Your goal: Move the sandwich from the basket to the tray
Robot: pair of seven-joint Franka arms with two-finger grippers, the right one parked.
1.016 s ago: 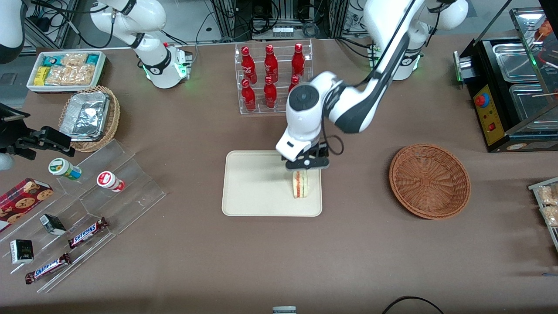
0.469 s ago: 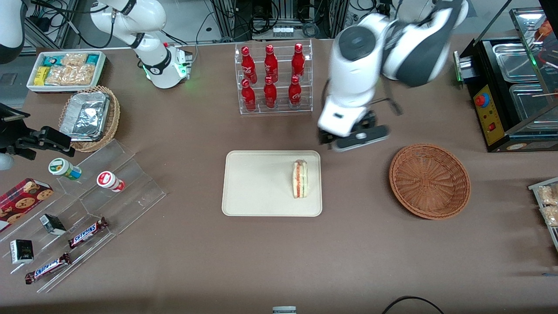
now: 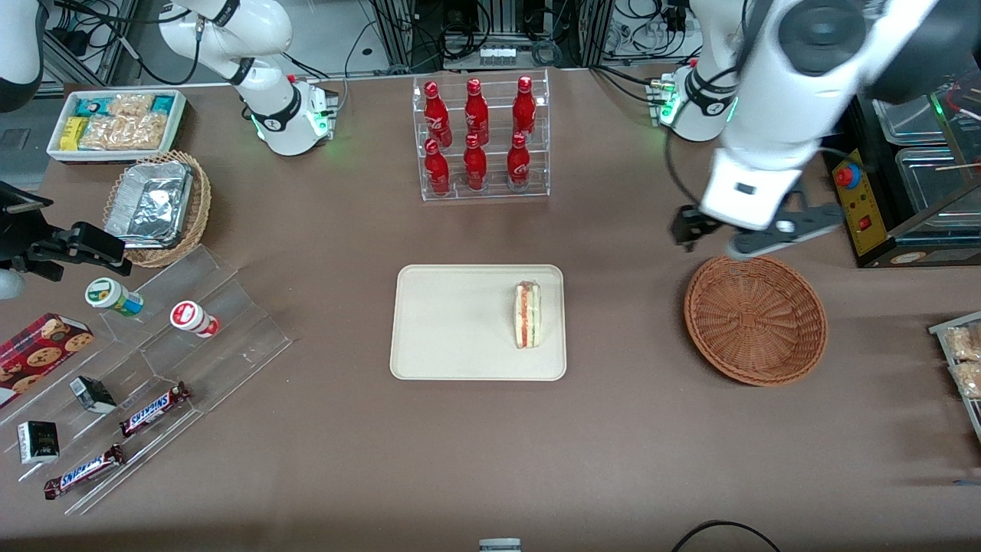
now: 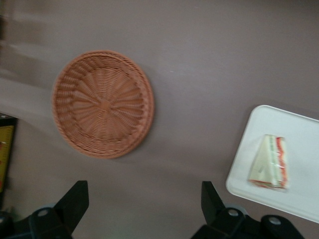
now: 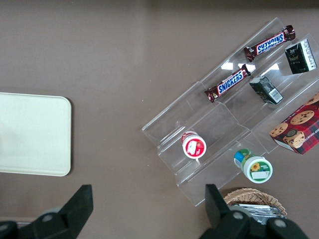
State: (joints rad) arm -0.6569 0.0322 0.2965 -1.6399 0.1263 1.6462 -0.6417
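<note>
Front view: sandwich (image 3: 527,315) on tray (image 3: 444,337), at the tray end nearer basket (image 3: 755,319); long axis runs toward the front camera, filling edge up. Tool (image 3: 755,230) raised above the basket's rim, well apart from the sandwich, fingers spread, holding nothing.

Left wrist view: basket (image 4: 103,103) on brown surface (image 4: 209,74); sandwich (image 4: 269,162) on tray (image 4: 299,149); tool fingers (image 4: 74,203) parted.
</note>
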